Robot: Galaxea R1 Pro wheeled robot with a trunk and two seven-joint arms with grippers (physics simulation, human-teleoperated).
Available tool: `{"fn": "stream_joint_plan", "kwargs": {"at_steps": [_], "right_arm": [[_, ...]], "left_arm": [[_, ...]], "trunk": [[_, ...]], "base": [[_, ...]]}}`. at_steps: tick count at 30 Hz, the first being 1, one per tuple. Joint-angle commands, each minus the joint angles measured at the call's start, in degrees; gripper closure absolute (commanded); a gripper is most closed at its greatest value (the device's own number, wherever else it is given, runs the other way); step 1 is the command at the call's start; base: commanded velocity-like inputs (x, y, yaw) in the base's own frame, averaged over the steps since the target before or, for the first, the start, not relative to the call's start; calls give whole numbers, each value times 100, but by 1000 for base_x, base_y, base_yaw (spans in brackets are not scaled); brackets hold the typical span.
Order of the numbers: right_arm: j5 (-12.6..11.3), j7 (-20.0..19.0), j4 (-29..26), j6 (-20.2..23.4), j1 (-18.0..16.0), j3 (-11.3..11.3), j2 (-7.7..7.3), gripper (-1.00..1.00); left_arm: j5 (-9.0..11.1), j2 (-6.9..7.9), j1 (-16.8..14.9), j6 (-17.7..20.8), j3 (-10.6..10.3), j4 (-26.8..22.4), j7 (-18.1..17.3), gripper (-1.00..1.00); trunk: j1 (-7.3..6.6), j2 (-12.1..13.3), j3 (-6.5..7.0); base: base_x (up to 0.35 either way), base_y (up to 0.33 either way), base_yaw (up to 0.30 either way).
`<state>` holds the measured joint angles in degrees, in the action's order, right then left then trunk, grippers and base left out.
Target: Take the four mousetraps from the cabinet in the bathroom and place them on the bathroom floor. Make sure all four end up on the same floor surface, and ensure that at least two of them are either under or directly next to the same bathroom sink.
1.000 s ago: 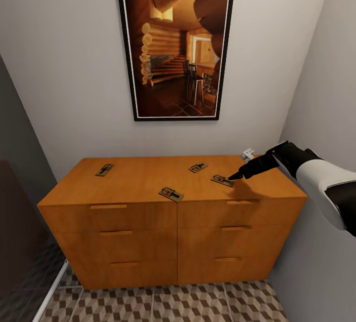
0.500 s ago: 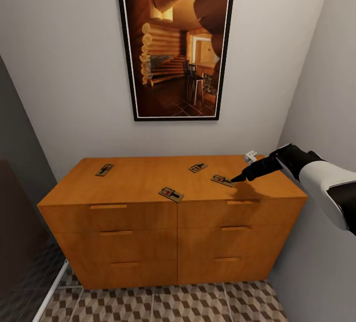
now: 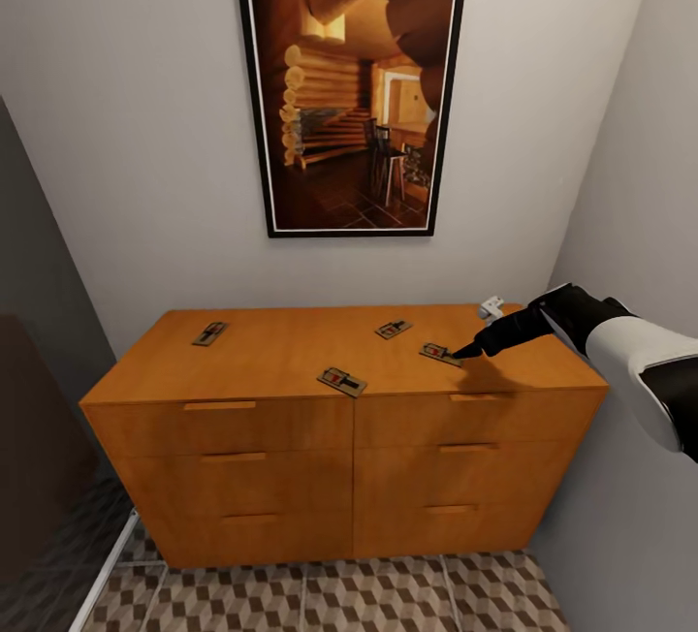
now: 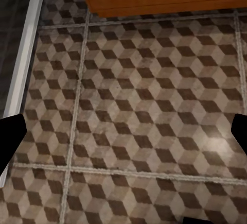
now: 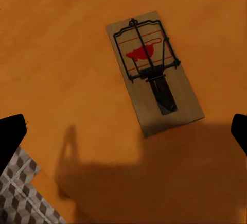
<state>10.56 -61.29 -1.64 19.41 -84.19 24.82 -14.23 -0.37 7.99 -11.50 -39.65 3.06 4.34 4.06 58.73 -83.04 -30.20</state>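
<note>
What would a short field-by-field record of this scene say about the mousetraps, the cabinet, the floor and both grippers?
mousetraps: four on the cabinet top: far left, front middle, back right, right
cabinet: orange-brown, drawers closed
right gripper: open, at the rightmost trap, which lies between its fingers in the wrist view
left gripper: open, over the tiles, holding nothing
bathroom floor: cube-pattern tiles, no trap in sight
wall: framed picture above the cabinet
</note>
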Motion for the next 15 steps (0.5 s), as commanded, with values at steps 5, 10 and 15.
{"fn": "stream_joint_plan", "kwargs": {"at_steps": [5, 10, 15], "right_arm": [[60, -23, -12, 45, -1, -47, -4, -100], [60, -30, -12, 45, -1, -47, -14, -100], [60, -32, -17, 44, -1, -53, -25, -100]], "left_arm": [[-7, 1, -10, -32, 28, 23, -2, -100], [-7, 1, -10, -33, 28, 23, -2, -100], [-7, 1, -10, -32, 28, 23, -2, -100]], "trunk": [[0, -3, -6], [0, -3, -6], [0, -3, -6]], "base": [[0, 13, 0], [0, 1, 0], [0, -85, 0]]}}
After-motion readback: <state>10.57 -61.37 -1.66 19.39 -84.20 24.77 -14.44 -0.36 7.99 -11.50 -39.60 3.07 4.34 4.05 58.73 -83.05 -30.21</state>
